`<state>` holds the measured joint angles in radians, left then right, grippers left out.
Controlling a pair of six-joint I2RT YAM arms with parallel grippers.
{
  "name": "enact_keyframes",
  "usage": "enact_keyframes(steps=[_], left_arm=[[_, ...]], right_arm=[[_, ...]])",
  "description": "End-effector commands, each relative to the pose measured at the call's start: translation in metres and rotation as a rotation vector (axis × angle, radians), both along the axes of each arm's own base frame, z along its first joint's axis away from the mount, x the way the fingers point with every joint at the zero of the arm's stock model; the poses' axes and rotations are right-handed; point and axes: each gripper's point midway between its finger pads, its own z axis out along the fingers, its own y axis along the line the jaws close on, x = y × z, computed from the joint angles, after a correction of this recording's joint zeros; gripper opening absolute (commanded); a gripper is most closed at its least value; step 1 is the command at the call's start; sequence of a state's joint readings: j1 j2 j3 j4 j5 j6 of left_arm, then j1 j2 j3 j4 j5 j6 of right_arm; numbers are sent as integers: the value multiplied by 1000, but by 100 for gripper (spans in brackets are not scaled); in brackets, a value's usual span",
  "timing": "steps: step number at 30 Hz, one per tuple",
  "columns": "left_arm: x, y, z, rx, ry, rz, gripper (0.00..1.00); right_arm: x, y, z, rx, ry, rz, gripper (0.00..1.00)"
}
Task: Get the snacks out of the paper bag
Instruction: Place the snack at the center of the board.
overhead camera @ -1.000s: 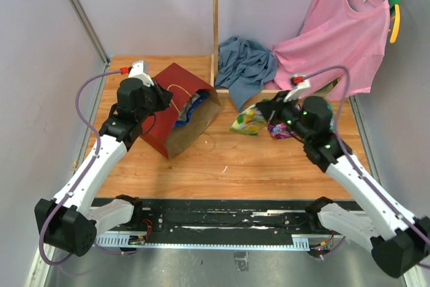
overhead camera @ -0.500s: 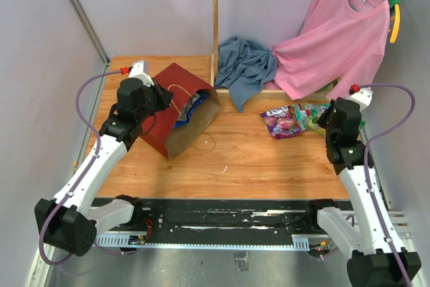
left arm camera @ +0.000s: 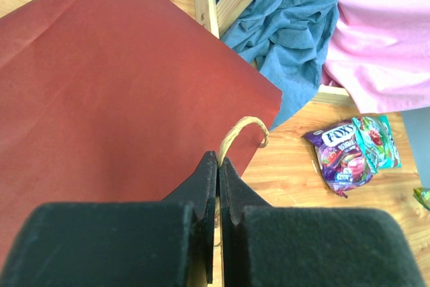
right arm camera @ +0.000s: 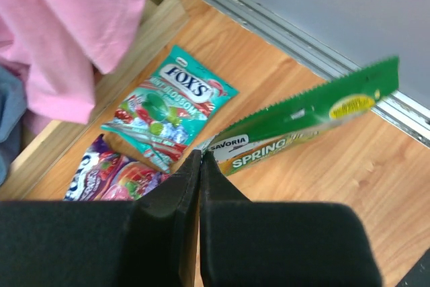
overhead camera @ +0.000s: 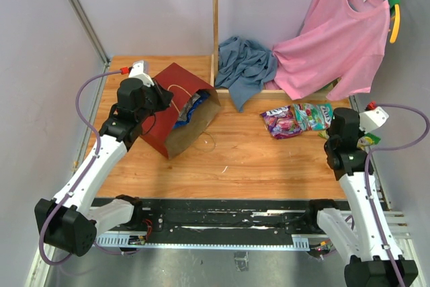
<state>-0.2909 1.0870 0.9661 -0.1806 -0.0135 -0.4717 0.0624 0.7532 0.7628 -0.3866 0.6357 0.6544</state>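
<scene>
Left tool [left arm camera: 218, 159] pinched on the cord handle [left arm camera: 243, 128] of the bag [left arm camera: 114, 85]; right tool [right arm camera: 200, 156] pinched on a green packet [right arm camera: 302, 126] corner.
Bag lies on its side, worktop [overhead camera: 269, 159] left, mouth open; blue chip bag [overhead camera: 190, 107] inside, possibly more behind it. Likely light, slick, crushable: pinch the crimped seam, not the puffed middle.

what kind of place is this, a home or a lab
Probably a robot test cell, not a home: a left arm and right arm bolted at the near edge of the wooden table, bare grey walls closing it in, and staged props like the paper bag and candy packets.
</scene>
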Motion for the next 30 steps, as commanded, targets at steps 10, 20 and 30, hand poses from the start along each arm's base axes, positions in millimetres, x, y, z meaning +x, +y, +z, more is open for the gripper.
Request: enact_keyframes(steps=[10, 20, 30], left_arm=[[1, 5, 6, 8, -34, 13, 0], [2, 4, 4, 9, -30, 9, 0], [2, 4, 3, 9, -29, 9, 1]], right_arm=[[4, -18, -51, 246, 47, -184, 1], [9, -30, -76, 321, 25, -277, 3], [27, -24, -96, 411, 27, -277, 38]])
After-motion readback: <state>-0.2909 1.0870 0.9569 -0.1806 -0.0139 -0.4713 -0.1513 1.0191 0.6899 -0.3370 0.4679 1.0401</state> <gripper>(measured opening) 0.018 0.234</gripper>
